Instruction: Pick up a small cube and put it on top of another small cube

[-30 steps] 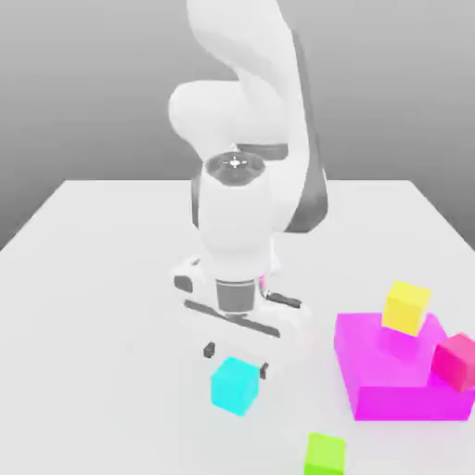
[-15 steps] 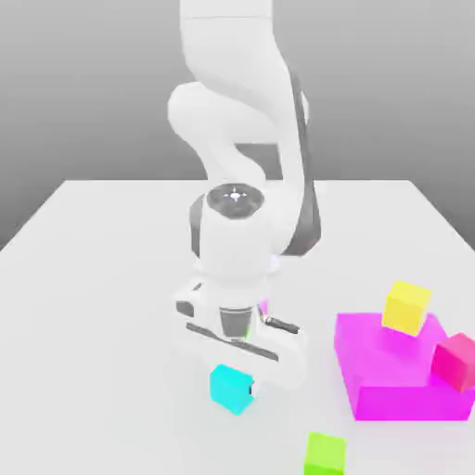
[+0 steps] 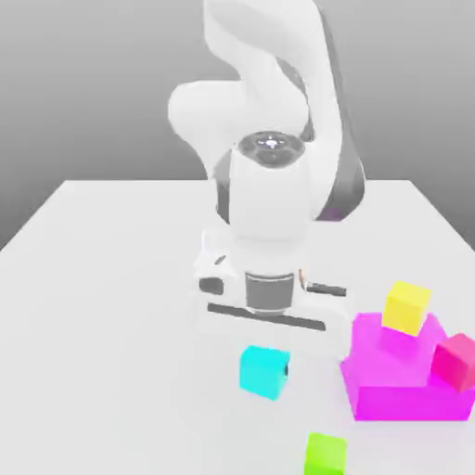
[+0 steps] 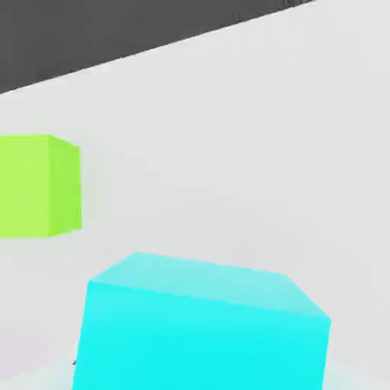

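Observation:
The small cyan cube (image 3: 263, 372) hangs just under my white hand, slightly above the table, in the middle of the exterior view. My gripper (image 3: 264, 365) is shut on it, and one dark fingertip (image 3: 285, 369) shows at the cube's side toward the exterior view's right. In the hand view the cyan cube (image 4: 202, 327) looms close, with a lime-green cube (image 4: 38, 187) on the table beyond it. The lime-green cube (image 3: 326, 455) lies near the front edge, below and to the exterior view's right of the held cube.
A large magenta block (image 3: 385, 376) stands at the exterior view's right. A yellow cube (image 3: 407, 308) sits on its top and a pink-red cube (image 3: 455, 360) at its right end. The white table (image 3: 93, 325) stretches open to the left.
My hand came down around the cyan cube, closed on it, then rose and shifted toward the exterior view's right with the cube in it.

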You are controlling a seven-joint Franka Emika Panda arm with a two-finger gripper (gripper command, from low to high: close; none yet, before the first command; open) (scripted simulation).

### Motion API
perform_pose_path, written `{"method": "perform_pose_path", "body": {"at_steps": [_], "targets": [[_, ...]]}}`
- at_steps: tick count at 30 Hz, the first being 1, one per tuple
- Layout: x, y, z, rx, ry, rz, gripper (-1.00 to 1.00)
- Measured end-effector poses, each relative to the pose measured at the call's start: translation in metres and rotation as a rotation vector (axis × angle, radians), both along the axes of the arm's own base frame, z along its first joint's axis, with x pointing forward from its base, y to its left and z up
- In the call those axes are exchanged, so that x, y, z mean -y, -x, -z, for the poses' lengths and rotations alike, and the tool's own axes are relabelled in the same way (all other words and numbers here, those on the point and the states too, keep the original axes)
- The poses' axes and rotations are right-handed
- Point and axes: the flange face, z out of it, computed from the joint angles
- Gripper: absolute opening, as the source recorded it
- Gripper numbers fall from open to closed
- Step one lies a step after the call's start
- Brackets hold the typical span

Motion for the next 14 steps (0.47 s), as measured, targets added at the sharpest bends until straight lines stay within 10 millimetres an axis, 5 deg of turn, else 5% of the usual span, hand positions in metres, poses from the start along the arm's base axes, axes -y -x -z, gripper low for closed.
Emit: {"method": "perform_pose_path", "body": {"at_steps": [4,8,9,14], "targets": [[-0.036,-0.037,-0.016,0.000,0.008,-0.177,-1.00],[-0.045,-0.046,0.024,0.001,0.011,-0.217,-1.00],[-0.046,-0.046,0.037,0.001,0.011,-0.219,1.00],[-0.046,-0.046,0.037,0.001,0.011,-0.219,1.00]]}}
